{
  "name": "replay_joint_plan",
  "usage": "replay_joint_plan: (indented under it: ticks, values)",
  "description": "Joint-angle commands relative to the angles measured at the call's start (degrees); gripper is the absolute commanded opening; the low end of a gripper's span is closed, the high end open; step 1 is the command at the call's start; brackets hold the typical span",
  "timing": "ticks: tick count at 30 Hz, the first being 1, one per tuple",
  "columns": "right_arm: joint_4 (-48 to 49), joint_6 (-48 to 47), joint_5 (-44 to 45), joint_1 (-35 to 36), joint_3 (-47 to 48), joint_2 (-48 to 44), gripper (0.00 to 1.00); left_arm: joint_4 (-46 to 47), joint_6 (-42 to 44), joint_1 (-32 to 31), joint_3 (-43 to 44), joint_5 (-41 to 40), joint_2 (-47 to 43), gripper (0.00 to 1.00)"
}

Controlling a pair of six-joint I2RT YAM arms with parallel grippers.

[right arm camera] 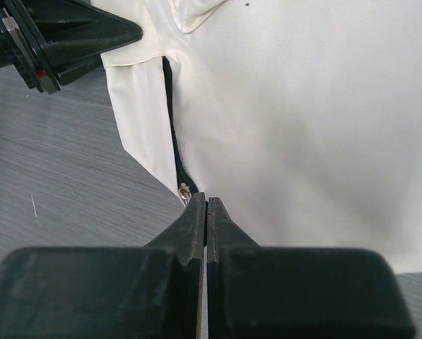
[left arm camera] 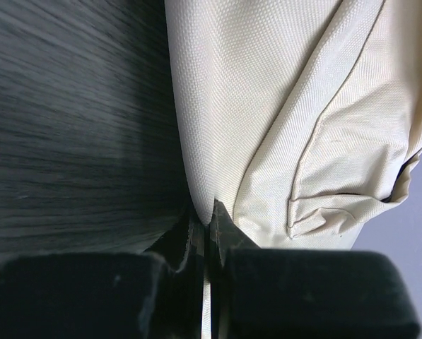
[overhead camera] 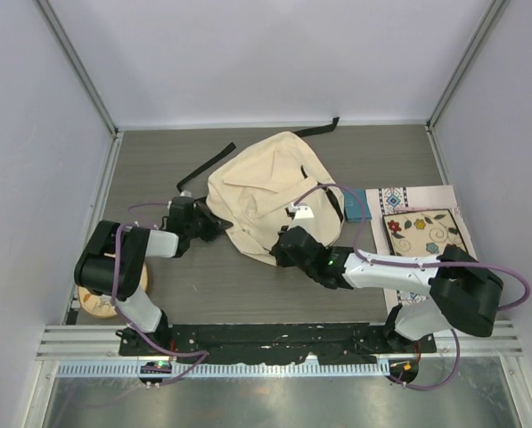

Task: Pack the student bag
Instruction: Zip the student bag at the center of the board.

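Overhead, a dark wood-grain table (overhead camera: 159, 160) sits inside pale walls, with two black-and-white robot arms reaching in from the near edge. At the table's centre lies the student bag (overhead camera: 266, 192), a large cream fabric backpack, slumped flat and creased, with a black strap (overhead camera: 205, 165) trailing to the far left. It looks soft, floppy and nearly empty, so it would probably be light. It would sag and fold wherever it is lifted, and thin cloth could slip from a shallow pinch. Seams, hems and the zipper line look like firmer places to hold than the open panels. On the right lies a flower-patterned mat (overhead camera: 426, 232), with a small teal box (overhead camera: 356, 205) between it and the bag. The left gripper (left arm camera: 207, 215) meets the bag's left edge, its fingers pressed together on a fold of cream cloth. The right gripper (right arm camera: 206, 205) sits at the bag's near edge, fingers fully closed just beside a black zipper line (right arm camera: 172, 127). Whether it holds any cloth cannot be told. Smallest of all, a silver zipper pull (right arm camera: 186, 189) rests just left of those closed fingertips, a likely handle for opening the bag.
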Motion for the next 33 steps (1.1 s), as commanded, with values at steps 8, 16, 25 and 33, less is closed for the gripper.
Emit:
replay_joint_plan:
  ticks: [8, 16, 25, 33]
  values:
    - [-1.95, -1.02, 2.13, 0.63, -5.30, -10.45, 0.01, -13.05, 9.32, 8.29, 2.17, -0.46, -3.57, 0.00]
    - [0.68, 0.56, 0.38, 0.63, -5.22, -9.67, 0.01, -23.41, 18.90, 9.35, 6.92, 6.13, -10.85, 0.58]
    - [3.23, -0.14, -0.24, 0.63, -2.14, -6.15, 0.01, -43.38, 9.62, 4.26, 1.66, 4.21, -35.28, 0.93]
    - [3.76, -0.14, -0.24, 0.63, -2.41, -6.41, 0.01, -39.51, -11.93, -13.49, -6.08, -6.78, -48.74, 0.95]
